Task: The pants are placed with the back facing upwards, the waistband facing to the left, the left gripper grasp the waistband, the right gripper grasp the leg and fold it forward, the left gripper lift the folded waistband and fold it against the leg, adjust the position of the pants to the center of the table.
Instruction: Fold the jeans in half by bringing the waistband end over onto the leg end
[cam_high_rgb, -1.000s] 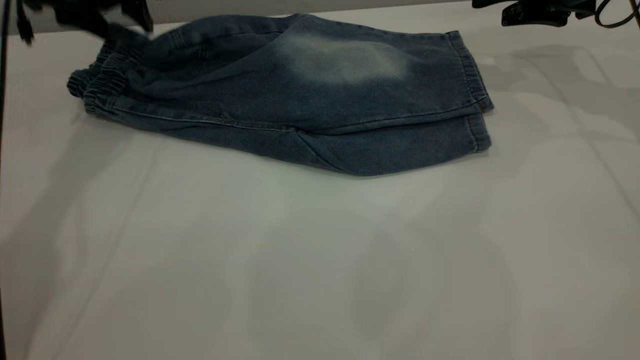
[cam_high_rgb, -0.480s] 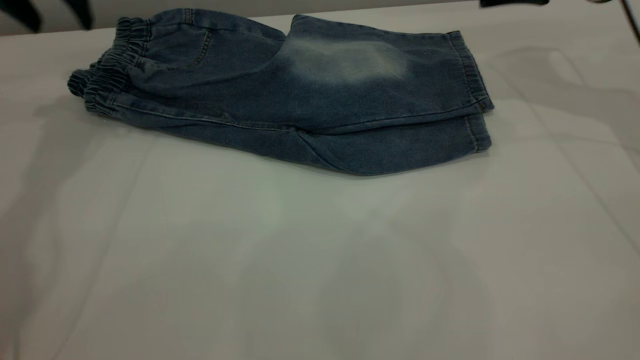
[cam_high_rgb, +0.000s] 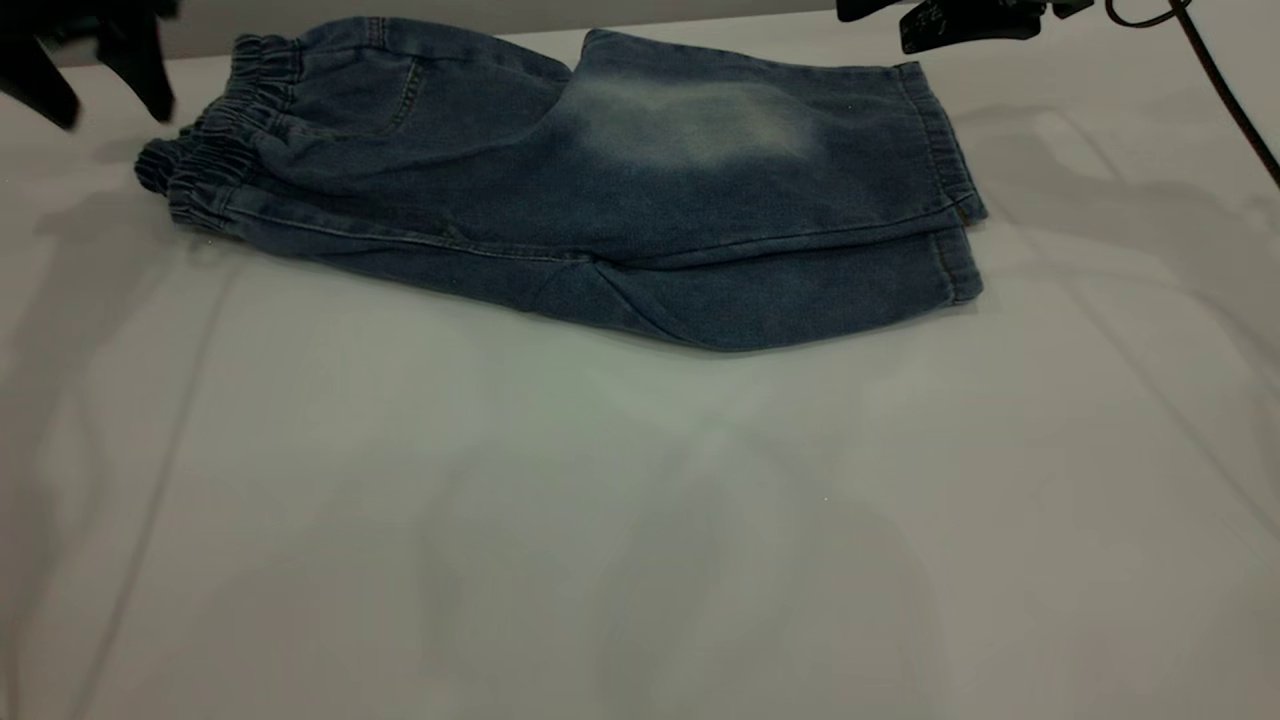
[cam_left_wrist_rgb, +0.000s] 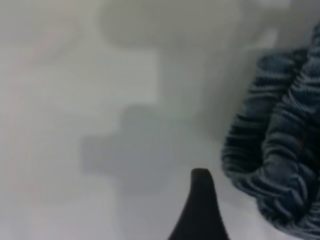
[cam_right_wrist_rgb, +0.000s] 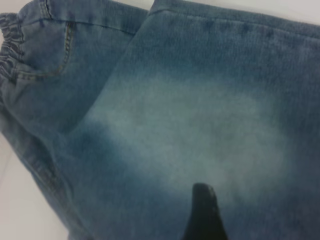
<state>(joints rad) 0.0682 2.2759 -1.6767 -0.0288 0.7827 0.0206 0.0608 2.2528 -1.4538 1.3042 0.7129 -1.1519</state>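
The pants (cam_high_rgb: 600, 190) lie folded lengthwise at the worktop's (cam_high_rgb: 640, 520) far edge, broad bare surface in front of them. The left claw (cam_high_rgb: 95, 70) hangs spread just beyond the waistband (cam_high_rgb: 215, 150). The right claw (cam_high_rgb: 960, 18) hovers above the leg (cam_high_rgb: 720, 130) hem; I cannot tell its spread.

Robot test bench, seemingly a lab

A bare white table (cam_high_rgb: 640, 520) fills the view, a plain grey wall (cam_high_rgb: 600, 12) runs behind the table, and black robot arms (cam_high_rgb: 960, 15) hang above the table's far edge.

Faded denim pants (cam_high_rgb: 600, 190) (ruched waistband (cam_high_rgb: 205, 165)), smooth table (cam_high_rgb: 640, 520)
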